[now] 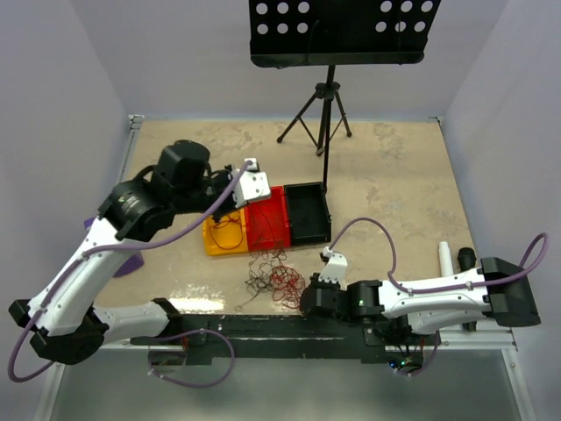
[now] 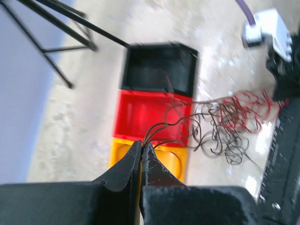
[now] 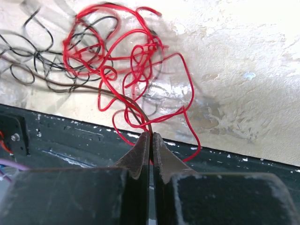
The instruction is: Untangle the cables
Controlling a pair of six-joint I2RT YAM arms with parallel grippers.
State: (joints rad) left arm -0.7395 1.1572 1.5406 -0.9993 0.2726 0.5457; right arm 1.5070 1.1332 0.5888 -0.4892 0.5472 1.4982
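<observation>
While the top external camera is looking down on the desk point(image 1: 394, 175), the cables point(image 1: 274, 281) are lying as a loose red and dark tangle near its front edge, just in front of a row of three bins: a yellow bin point(image 1: 223, 239), a red bin point(image 1: 267, 219) and a black bin point(image 1: 307, 213). The left gripper point(image 1: 230, 210) is hanging over the yellow bin, and thin strands are running from it down toward the tangle. The right gripper point(image 1: 308, 296) is sitting low at the tangle's right side. A music stand point(image 1: 337, 35) is standing at the far side of the desk.

Seen from the left wrist, the left gripper point(image 2: 141, 146) is pressing its fingers together and pinching a few dark strands at the tips. Those strands are arching away across the red bin point(image 2: 140, 110) to the cables point(image 2: 225, 126), which are resting on the desk beside the bins. This picture is blurring, so finer detail is not showing.

Seen from the right wrist, the right gripper point(image 3: 151, 137) is clamping tight on a red strand and a brown one at its tips. The cables point(image 3: 119, 70) are spreading out on the desk point(image 3: 234, 70) just beyond a black rail point(image 3: 70, 140), red loops nearest and dark curls trailing off to the left.
</observation>
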